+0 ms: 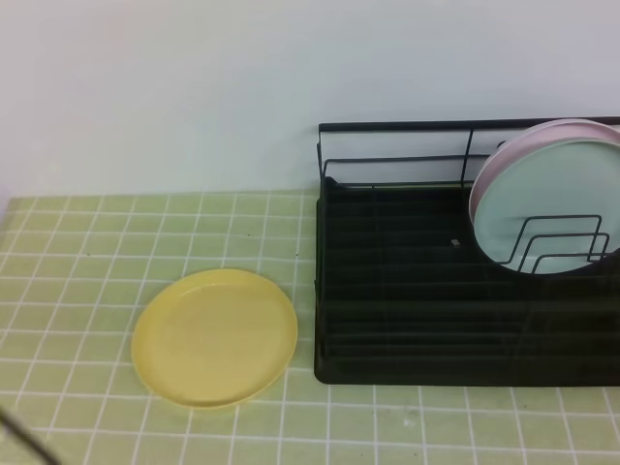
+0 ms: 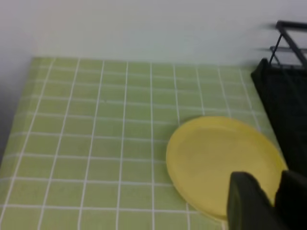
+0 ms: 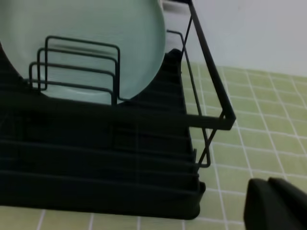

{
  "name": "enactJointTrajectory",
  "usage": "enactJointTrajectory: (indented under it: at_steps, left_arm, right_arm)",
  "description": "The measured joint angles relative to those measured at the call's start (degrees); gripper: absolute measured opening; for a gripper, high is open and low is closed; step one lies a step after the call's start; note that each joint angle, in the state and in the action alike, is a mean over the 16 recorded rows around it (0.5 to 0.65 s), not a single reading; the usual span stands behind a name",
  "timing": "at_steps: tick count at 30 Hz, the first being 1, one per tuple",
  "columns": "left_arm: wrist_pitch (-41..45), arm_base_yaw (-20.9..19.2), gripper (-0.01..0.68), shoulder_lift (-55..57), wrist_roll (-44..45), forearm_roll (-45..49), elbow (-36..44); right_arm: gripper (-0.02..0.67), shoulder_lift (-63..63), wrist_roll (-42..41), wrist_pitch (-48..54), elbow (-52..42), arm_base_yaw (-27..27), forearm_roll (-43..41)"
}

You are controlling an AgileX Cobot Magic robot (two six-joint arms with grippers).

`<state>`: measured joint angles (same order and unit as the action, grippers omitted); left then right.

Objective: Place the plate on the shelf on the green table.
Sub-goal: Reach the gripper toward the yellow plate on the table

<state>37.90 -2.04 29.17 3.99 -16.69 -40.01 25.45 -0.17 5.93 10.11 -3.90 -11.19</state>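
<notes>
Plate [image 1: 214, 336] lies flat on the green table [image 1: 77, 252] just left of the shelf [image 1: 387, 291], ungrasped; left tool [image 2: 268, 199] hovers short of its near rim, jaws slightly apart, likely lining up an edge pinch; right tool [image 3: 276, 203] closed, parked by the shelf's end.

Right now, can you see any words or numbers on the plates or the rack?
None can be read on the yellow plate, the mint-green plate, the pink plate or the black wire dish rack.
A tiny pale speck on the rack's tray is too small to read.
</notes>
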Motion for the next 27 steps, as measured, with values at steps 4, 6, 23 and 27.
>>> enactJointTrajectory:
  at_steps: [4,6,23,27]
  left_arm:
    - [1.2,0.0,0.273,7.6,0.3,1.1,-3.6]
    - [1.6,0.0,0.341,11.0,0.5,1.6,-5.5]
    - [5.9,0.0,0.557,37.9,6.9,1.4,-18.4]
    - [6.7,0.0,0.557,44.1,9.2,0.2,-19.9]
  right_arm:
    - [-0.003,1.3,-0.1,-0.2,0.0,0.0,-0.1]
    - [-0.003,1.4,-0.2,-0.3,0.0,0.0,-0.3]
    - [-0.003,1.4,-1.9,-0.7,0.0,0.0,-1.5]
    - [-0.003,1.4,-2.0,-0.9,0.0,0.0,-1.6]
